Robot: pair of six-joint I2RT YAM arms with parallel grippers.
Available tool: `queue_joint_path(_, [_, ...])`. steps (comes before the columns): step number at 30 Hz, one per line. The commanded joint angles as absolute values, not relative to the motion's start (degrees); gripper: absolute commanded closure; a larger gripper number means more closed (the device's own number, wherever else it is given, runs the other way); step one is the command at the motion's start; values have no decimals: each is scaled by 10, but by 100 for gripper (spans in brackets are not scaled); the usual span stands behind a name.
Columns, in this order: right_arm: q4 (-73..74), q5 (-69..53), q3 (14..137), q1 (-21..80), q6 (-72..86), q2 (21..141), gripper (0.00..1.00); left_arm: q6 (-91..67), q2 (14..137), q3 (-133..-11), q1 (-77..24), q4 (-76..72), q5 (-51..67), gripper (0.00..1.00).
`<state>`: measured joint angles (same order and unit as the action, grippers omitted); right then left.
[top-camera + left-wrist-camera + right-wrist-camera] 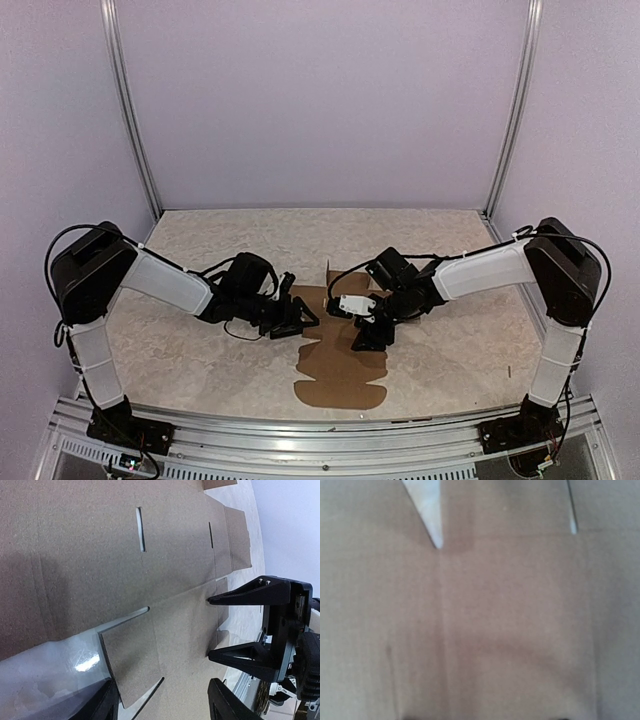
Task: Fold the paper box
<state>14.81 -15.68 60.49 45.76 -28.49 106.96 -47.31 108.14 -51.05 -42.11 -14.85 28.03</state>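
Left gripper (298,318) and right gripper (209,627) hover, jaws apart and empty, either side of the flat paper box (340,378) near the front edge of the table (200,362), likely to raise 2 flaps.

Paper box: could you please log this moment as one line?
paper box: unfolded sheet | left gripper: open, at sheet's left edge | right gripper: open, fingertips over sheet

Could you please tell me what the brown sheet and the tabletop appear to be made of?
The paper box: brown cardboard, matte, with grainy surface, cut slots and pressed creases. The tabletop: beige, speckled, stone-like pattern, perhaps laminate; the material itself is unclear.
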Motion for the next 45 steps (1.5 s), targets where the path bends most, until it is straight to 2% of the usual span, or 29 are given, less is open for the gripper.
queue_joint_path(1, [177, -117, 588, 465, -286, 1103, 36, -459, 1070, -505, -423, -189, 302, 41])
queue_joint_path(13, [175, -112, 585, 465, -287, 1102, 36, -455, 1082, -521, -420, -263, 370, 42])
queue_joint_path(45, [164, -96, 575, 466, -278, 1093, 35, -565, 1306, -602, -430, -431, 485, 43])
